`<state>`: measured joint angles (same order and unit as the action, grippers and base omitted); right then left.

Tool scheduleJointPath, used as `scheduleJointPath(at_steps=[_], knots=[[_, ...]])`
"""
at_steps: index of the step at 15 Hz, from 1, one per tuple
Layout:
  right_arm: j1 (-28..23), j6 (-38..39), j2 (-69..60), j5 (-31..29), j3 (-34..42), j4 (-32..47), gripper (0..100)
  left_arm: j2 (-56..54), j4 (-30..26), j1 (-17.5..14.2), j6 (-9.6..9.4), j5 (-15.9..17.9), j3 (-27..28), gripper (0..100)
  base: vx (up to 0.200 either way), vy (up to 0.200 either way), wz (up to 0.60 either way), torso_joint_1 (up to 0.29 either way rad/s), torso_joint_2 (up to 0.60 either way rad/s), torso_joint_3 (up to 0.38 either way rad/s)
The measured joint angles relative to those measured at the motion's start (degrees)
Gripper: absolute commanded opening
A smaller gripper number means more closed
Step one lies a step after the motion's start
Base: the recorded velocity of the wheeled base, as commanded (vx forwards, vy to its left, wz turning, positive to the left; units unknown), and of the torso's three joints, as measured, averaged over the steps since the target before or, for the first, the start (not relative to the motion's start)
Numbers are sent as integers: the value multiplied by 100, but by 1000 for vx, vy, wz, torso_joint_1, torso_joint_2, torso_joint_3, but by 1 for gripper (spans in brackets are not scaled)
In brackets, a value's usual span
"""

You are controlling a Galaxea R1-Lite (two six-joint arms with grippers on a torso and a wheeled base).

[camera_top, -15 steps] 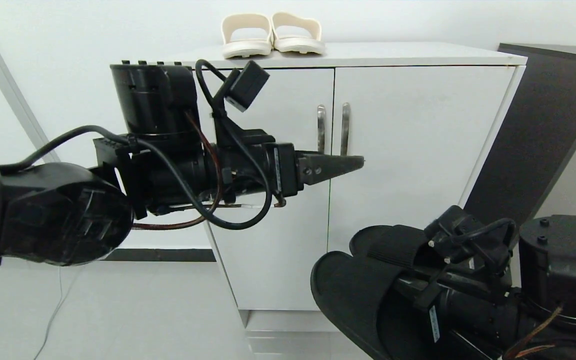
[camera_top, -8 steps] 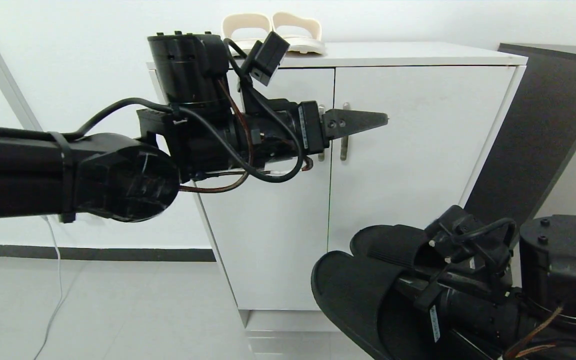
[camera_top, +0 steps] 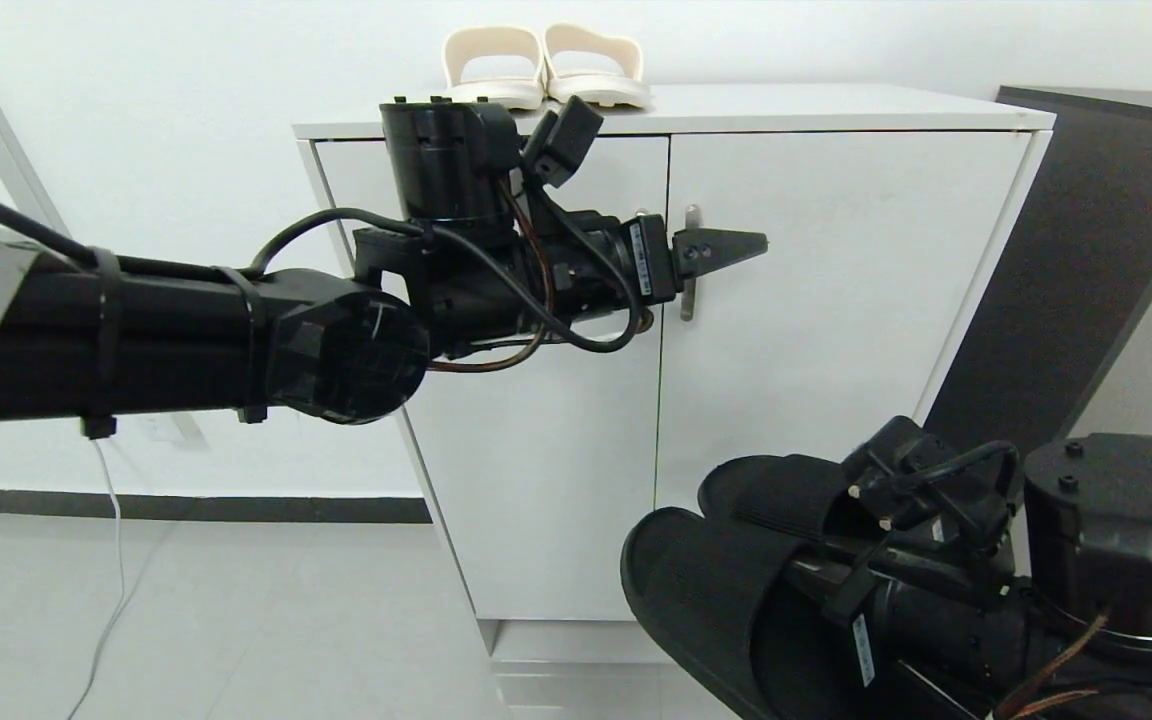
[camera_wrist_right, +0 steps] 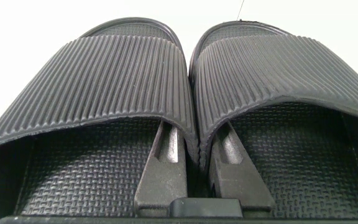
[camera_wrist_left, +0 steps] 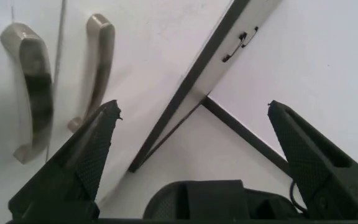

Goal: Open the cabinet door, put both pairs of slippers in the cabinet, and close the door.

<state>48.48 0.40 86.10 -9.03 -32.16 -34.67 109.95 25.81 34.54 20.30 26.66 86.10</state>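
By handles (camera_wrist_left: 98,65), left claw (camera_wrist_left: 193,107) spread, right claw (camera_wrist_right: 197,142) pinching black slippers (camera_wrist_right: 120,74)

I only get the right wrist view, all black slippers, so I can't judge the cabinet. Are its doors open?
Observer: No. Both cabinet doors are shut, with the two handles side by side at the middle seam.
Operator: Where's the left gripper?
Observer: The left gripper is at handle height, close to the doors, open; neither handle is between its fingers.
Operator: And the pair other than these black slippers?
Observer: The cream slippers sit on the cabinet top, above the left door.
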Motion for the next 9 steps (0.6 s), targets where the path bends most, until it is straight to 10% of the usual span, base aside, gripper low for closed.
scheduleJointPath(at_steps=[9], knots=[[-4,-5,28,-2,-6,-1,0,647,-180,5,-366,-540,772,100,0,0,0,0,0,0]])
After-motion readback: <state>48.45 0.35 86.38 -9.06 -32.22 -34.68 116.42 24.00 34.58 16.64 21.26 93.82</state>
